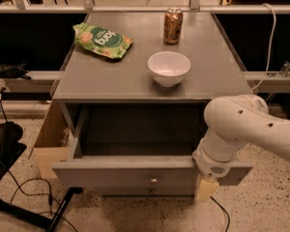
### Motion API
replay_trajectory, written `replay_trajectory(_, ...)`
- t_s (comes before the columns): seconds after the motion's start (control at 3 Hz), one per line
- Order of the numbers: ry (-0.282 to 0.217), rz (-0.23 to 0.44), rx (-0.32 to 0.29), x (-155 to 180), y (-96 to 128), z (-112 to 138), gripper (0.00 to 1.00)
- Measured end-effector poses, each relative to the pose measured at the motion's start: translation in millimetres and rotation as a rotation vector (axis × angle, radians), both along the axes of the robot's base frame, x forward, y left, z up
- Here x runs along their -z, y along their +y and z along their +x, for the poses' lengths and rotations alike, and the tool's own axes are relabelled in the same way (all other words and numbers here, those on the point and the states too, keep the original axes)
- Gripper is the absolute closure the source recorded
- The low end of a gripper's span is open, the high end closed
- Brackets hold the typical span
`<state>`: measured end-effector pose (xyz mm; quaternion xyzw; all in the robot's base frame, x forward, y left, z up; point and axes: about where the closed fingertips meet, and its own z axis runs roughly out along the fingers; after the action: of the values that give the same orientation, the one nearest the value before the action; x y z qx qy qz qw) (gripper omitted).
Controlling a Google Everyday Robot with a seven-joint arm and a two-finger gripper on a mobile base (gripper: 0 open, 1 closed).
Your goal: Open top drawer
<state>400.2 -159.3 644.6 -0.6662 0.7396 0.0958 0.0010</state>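
The top drawer [130, 174] of the grey cabinet stands pulled well out. Its flat grey front carries a small round metal knob [153, 180], and its dark inside shows nothing in it. My white arm [241, 129] reaches down over the drawer's right front corner. My gripper [206, 187] hangs at the right end of the drawer front, to the right of the knob, with its cream tip below the front's lower edge. A strip of a lower drawer front [145, 191] shows just beneath.
On the cabinet top [111, 76] stand a white bowl [168, 67], a brown can [173, 25] and a green snack bag [102, 39]. A light wooden box [49, 144] sits at the cabinet's left. Black cables and a stand [34, 202] lie on the floor at the left.
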Motion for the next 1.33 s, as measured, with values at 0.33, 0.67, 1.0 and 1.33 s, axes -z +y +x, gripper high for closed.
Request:
replay_trajectory(0.33, 0.029, 0.010, -0.022, -5, 3, -19, 0.65)
replay_trajectory(0.67, 0.029, 0.010, -0.022, -6, 3, -19, 0.89)
replay_trajectory(1.0, 0.076, 0.009, -0.017, -3, -3, -42, 0.85)
replay_trajectory(1.33, 0.076, 0.009, -0.017, -3, -3, -43, 0.62)
